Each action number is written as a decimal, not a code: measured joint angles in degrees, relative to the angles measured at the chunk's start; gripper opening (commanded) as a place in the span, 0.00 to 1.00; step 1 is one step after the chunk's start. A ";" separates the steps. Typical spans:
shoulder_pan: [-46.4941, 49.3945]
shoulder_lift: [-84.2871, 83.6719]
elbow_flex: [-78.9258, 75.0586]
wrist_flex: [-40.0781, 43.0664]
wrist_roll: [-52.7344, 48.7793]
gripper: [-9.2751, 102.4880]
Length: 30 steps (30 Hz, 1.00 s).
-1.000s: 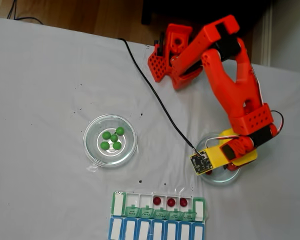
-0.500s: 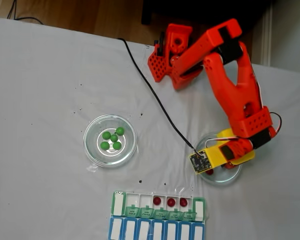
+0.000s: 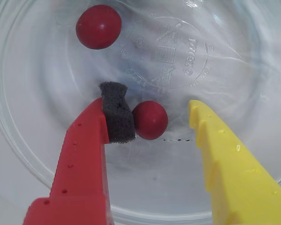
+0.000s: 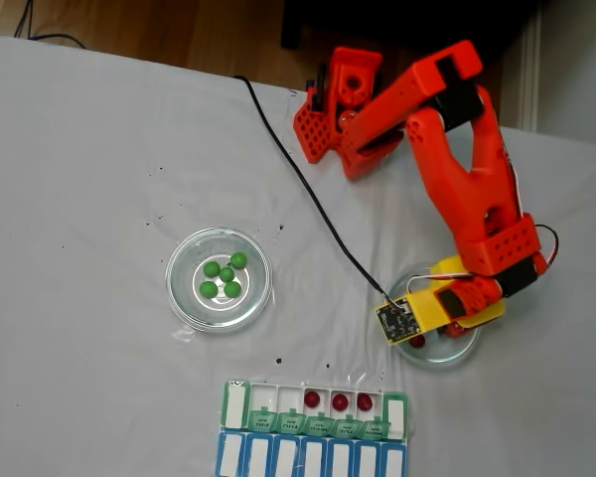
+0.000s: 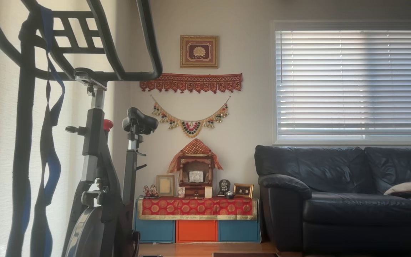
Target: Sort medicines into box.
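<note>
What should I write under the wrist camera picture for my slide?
Open gripper reaches into a glass dish, its foam-padded red finger touching one red ball; another red ball waits behind.

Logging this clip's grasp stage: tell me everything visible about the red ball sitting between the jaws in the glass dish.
The red ball is small, round, dark red and smooth with a soft sheen. It rests on the floor of the clear glass dish, near the embossed lettering. The gripper is open around it: the dark foam pad on the red jaw touches its left side, while the yellow jaw stands clear to its right. It sits apart from a second red ball.
</note>
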State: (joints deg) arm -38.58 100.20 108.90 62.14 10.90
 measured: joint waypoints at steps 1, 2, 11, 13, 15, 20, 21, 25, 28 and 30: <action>0.00 0.00 0.00 0.26 0.00 0.28; 0.00 0.00 0.00 0.35 0.00 0.28; 0.00 0.00 0.00 1.58 0.00 0.28; 0.00 0.00 -0.09 1.76 0.00 0.28; 0.00 0.00 -0.09 2.46 0.09 0.28; 0.00 -0.09 -0.79 3.87 1.76 0.28; 0.00 -0.09 -0.79 3.96 2.02 0.28; -0.26 -0.09 -0.79 3.96 3.34 0.27; -0.70 -0.09 -0.79 3.96 4.04 0.28; -0.97 -0.09 -0.79 3.96 4.66 0.28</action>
State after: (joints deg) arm -39.55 100.11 108.11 66.09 15.56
